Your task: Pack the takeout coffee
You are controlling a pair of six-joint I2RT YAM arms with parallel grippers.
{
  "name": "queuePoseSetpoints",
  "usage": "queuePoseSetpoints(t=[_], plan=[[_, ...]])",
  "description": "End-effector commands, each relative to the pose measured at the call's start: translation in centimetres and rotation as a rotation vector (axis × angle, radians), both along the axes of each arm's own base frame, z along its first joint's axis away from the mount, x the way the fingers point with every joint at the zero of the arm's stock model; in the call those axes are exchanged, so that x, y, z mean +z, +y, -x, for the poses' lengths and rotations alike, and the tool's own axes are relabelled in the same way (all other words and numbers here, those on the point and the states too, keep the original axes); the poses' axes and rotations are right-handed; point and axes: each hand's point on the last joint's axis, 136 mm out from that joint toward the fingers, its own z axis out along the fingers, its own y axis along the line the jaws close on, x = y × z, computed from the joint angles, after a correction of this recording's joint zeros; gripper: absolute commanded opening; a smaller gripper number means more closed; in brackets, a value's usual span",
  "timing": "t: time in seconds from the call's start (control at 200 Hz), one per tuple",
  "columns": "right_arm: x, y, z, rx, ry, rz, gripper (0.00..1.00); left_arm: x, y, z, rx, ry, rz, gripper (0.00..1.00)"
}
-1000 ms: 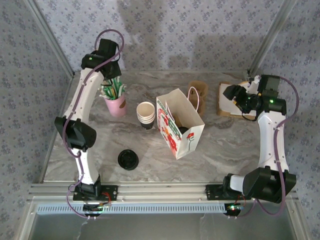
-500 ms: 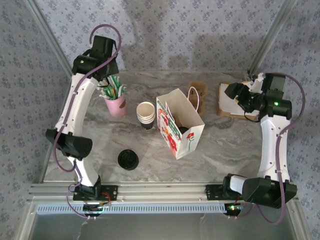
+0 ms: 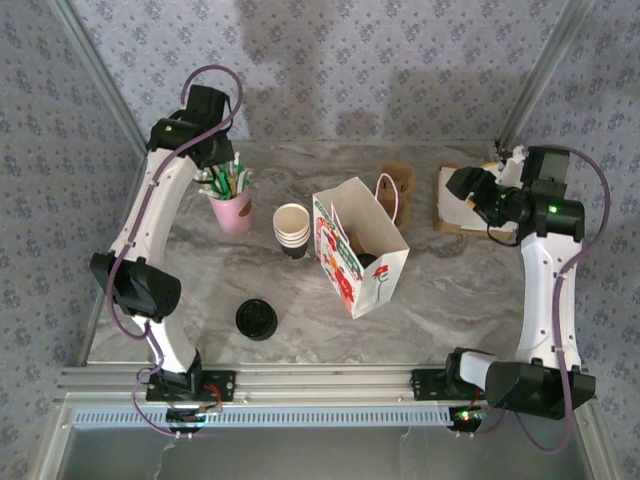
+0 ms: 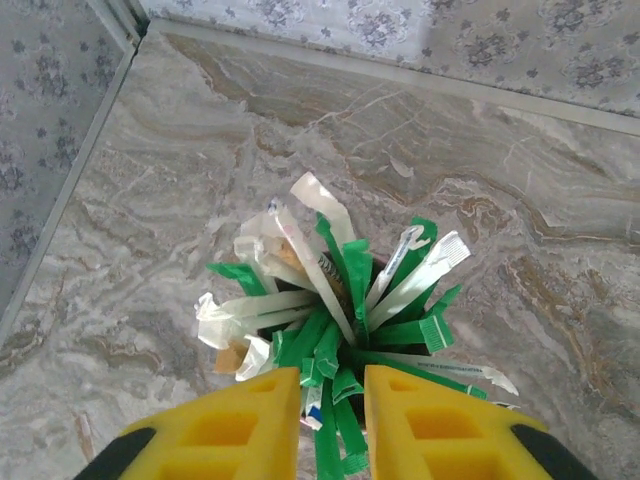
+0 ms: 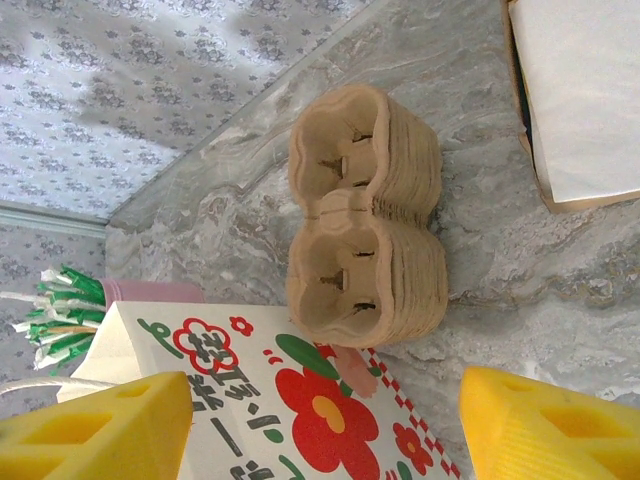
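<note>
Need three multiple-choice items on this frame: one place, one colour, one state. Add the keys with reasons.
1. Where does the black lid lie?
A) on the table, left of the paper bag
B) inside the pink cup
C) on the white napkins

2. What colour is the cup holding the straws?
A) blue
B) pink
C) black

3. The right gripper is:
A) shut on a straw
B) shut on a bag handle
C) open, holding nothing

Key:
1. A: it sits on bare marble, left of the bag and nearer the arm bases.
2. B: the top view shows a pink cup.
3. C: its yellow fingers stand wide apart with nothing pinched.
</note>
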Motion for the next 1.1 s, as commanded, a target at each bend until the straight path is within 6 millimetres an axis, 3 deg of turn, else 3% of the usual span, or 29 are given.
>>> queuePoseSetpoints(t=[0.0, 0.06, 0.455, 0.72, 0.925, 1.094], plan=[[0.8, 0.2, 0.2, -0.001, -0.017, 0.014, 0.72, 0.3, -0.2, -1.0, -0.006, -0.025, 0.019, 0.34], [0.6, 0.2, 0.2, 0.001, -0.012, 0.014, 0.72, -0.2, 0.0, -1.3, 0.003, -0.015, 0.02, 0.41], [-1.2, 0.3, -0.2, 0.013, 0.016, 0.009, 0.72, -2.1, 2.6, -4.3, 0.086, -0.009, 0.037, 0.41], [-1.7, 0.6, -0.6, 0.017, 0.022, 0.007, 0.72, -3.8, 3.0, -6.8, 0.082, 0.008, 0.079, 0.26], [-1.6, 1.1, -0.5, 0.025, 0.025, 0.017, 0.72, -2.0, 2.3, -6.7, 0.07, -0.037, 0.108, 0.04], [-1.3, 1.6, -0.5, 0.027, 0.023, 0.019, 0.72, 2.9, 1.7, -4.9, 0.046, -0.125, 0.037, 0.0]])
